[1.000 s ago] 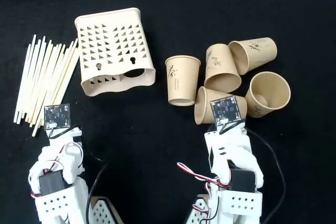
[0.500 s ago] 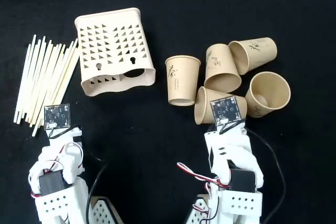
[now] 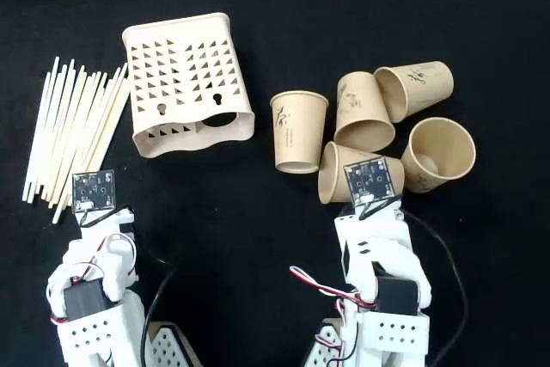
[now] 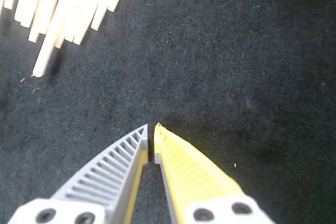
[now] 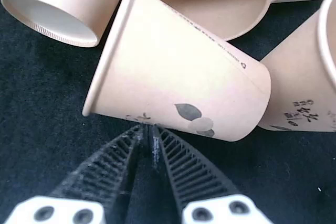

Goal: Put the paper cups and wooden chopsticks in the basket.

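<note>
Several wooden chopsticks [image 3: 73, 131] lie in a bundle at the table's left; their ends [image 4: 63, 14] show in the left wrist view. The cream perforated basket [image 3: 187, 83] lies on its side beside them. Several paper cups [image 3: 378, 126] lie tumbled at centre right. My left gripper [image 4: 151, 127] is shut and empty, just short of the chopstick ends. My right gripper [image 5: 148, 127] is shut, its tips against the side of a cup lying on its side [image 5: 178, 90], holding nothing. That cup [image 3: 331, 174] is partly hidden under the right wrist in the high view.
The black cloth table [image 3: 284, 238] is bare between the two arms and in front of the basket. Cables [image 3: 314, 285] trail near the right arm's base. The table's far edge borders dark clutter.
</note>
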{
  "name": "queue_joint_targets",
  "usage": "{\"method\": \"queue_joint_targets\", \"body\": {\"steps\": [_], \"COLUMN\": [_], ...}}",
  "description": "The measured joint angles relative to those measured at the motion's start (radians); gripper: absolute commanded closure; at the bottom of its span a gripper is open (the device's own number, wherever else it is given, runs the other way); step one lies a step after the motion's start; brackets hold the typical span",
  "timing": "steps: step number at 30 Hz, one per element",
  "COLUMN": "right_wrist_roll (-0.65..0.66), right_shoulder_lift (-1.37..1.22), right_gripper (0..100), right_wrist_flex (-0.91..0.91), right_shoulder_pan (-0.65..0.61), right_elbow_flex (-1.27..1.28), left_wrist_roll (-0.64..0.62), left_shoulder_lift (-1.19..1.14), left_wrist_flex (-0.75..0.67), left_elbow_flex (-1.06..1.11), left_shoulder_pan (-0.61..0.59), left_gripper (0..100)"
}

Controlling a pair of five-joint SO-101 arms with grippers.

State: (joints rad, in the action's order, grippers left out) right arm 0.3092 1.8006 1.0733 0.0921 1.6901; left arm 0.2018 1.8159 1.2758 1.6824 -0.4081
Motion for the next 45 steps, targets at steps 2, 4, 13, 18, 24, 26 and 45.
{"method": "queue_joint_targets", "body": {"steps": [2,4,13,18,24,26,45], "right_wrist_roll": [0.000,0.000,0.000,0.000,0.000,0.000,0.000], "right_shoulder_lift": [0.000,0.000,0.000,0.000,0.000,0.000,0.000], "right_gripper": [98.7,98.7,98.7,98.7,98.7,98.7,98.6], "right_wrist_flex": [0.000,0.000,0.000,0.000,0.000,0.000,0.000], "right_shoulder_pan": [0.000,0.000,0.000,0.000,-0.038,-0.046,-0.057], "right_elbow_flex": [0.000,0.000,0.000,0.000,0.000,0.000,0.000], "left_wrist_roll": [0.000,0.000,0.000,0.000,0.000,0.000,0.000], "left_shoulder_lift": [0.000,0.000,0.000,0.000,0.000,0.000,0.000], "left_wrist_flex": [0.000,0.000,0.000,0.000,0.000,0.000,0.000], "left_elbow_flex": [0.000,0.000,0.000,0.000,0.000,0.000,0.000], "left_shoulder_pan": [0.000,0.000,0.000,0.000,0.000,0.000,0.000], "left_gripper": [96,96,96,96,96,96,96]}}
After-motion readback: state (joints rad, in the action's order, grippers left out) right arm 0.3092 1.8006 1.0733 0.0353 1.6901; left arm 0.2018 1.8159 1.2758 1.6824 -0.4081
